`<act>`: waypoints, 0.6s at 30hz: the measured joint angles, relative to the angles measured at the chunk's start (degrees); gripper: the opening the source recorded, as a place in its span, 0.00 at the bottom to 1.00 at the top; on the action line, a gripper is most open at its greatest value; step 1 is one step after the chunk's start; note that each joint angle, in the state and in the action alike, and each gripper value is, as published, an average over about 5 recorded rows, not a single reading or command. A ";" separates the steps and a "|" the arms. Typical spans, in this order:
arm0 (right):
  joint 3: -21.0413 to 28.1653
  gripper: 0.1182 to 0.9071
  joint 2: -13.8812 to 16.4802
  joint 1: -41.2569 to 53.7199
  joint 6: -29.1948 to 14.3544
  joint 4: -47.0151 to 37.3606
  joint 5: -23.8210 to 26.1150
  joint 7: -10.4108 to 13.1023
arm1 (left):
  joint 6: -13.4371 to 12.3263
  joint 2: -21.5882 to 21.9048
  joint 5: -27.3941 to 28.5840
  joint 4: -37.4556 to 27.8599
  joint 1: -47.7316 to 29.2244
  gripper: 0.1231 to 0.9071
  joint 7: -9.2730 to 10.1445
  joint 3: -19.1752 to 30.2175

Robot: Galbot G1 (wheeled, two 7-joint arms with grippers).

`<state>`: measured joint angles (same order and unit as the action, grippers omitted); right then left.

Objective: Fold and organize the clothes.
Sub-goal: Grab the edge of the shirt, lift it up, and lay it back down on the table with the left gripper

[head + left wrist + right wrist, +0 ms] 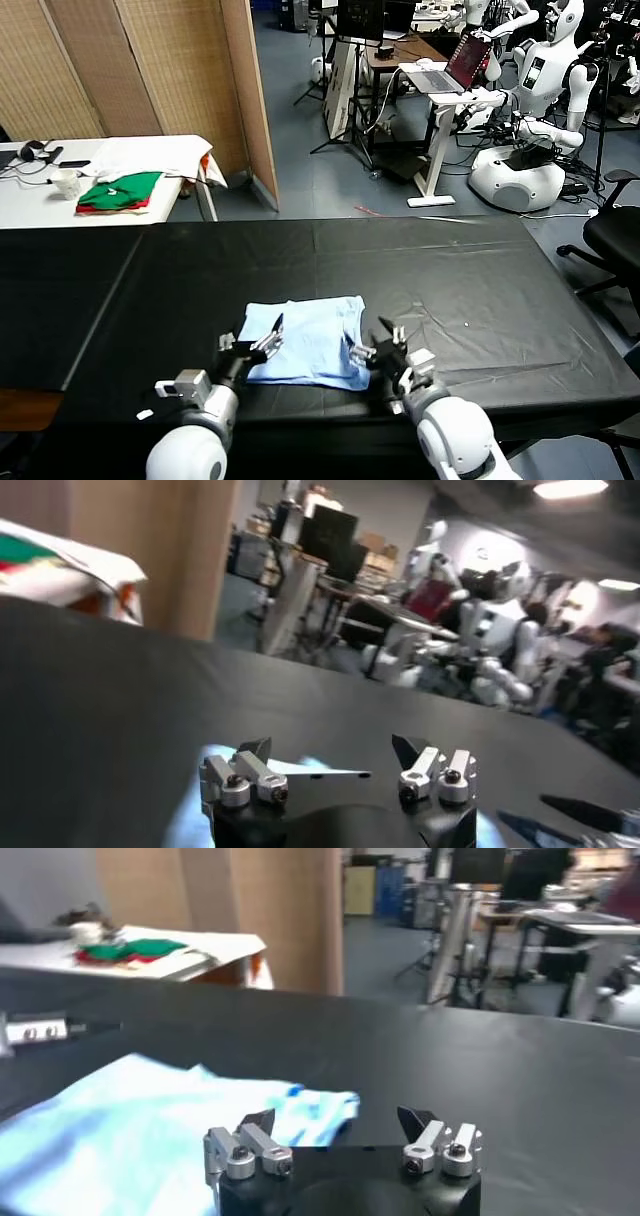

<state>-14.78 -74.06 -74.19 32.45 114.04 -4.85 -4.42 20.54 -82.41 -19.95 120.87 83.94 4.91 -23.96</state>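
- Now the left claw (262, 345) stands with its fingers spread wide and nothing between them; its tips hang over the near left edge of the pale light-blue T-shirt of thin soft fabric (310, 338), and whether they touch the cloth I cannot tell.
- Likewise the right claw (378, 347) is spread wide and empty, its fingertips at the shirt's near right corner, just beside or over the hem.
- From the left wrist view the left claw (335, 770) shows both dark fingers well apart, with bare black cloth beyond them and a sliver of the blue shirt (200, 800) below.
- From the right wrist view the right claw (340, 1133) is also gaping, with the blue shirt (140, 1118) lying just beside and past it, folded and slightly rumpled.
- The shirt lies flat, folded into a rough rectangle, on the long table covered in black cloth (480, 300), near the table's front edge, between the two claws.
- Nothing lies on the shirt or between it and either claw.
- Beyond the black table's far left corner stands a white side table (120, 160) carrying a folded green and red stack of garments (120, 192), a white cup (66, 183) and dark headphones (38, 151).
- Behind that stands a tan woven folding screen (150, 70); past the black table's far right corner stands a white humanoid robot (535, 110).
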 joint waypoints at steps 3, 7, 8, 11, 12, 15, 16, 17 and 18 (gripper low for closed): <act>-0.28 1.00 -0.15 -0.65 -0.14 0.43 0.15 1.14 | -0.17 -0.15 -0.46 -0.65 -0.03 1.00 0.03 -0.74; -1.43 1.00 -0.63 -1.54 -3.23 1.91 -3.31 1.71 | -0.51 -0.51 -2.51 -1.65 -0.13 1.00 -0.12 -1.74; -1.81 1.00 -0.83 -1.73 -3.82 2.39 -4.28 1.76 | -0.65 -0.65 -3.15 -1.96 -0.16 1.00 -0.25 -2.00; -3.34 1.00 -1.48 -2.47 -4.70 4.20 -7.00 1.81 | -1.24 -1.25 -4.91 -2.98 -0.07 1.00 -0.92 -2.80; -3.95 1.00 -1.64 -2.78 -4.79 4.89 -7.78 1.80 | -1.49 -1.47 -5.37 -3.37 0.00 1.00 -1.13 -3.11; -5.85 1.00 -1.76 -3.93 -5.00 7.15 -9.40 1.72 | -2.21 -2.01 -7.18 -4.60 0.22 1.00 -1.33 -4.12; -6.40 1.00 -1.73 -4.34 -5.08 7.91 -9.69 1.70 | -2.39 -2.10 -8.04 -4.96 0.27 1.00 -1.32 -4.46; -6.90 1.00 -1.70 -4.76 -5.17 8.66 -9.87 1.69 | -2.55 -2.16 -8.87 -5.29 0.31 1.00 -1.30 -4.80; -7.29 1.00 -1.68 -5.15 -5.25 9.35 -9.99 1.68 | -2.68 -2.19 -9.59 -5.58 0.33 1.00 -1.28 -5.12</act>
<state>-22.07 -75.74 -79.34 27.20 123.40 -14.84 -2.75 17.86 -84.60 -29.54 115.29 84.27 3.63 -29.09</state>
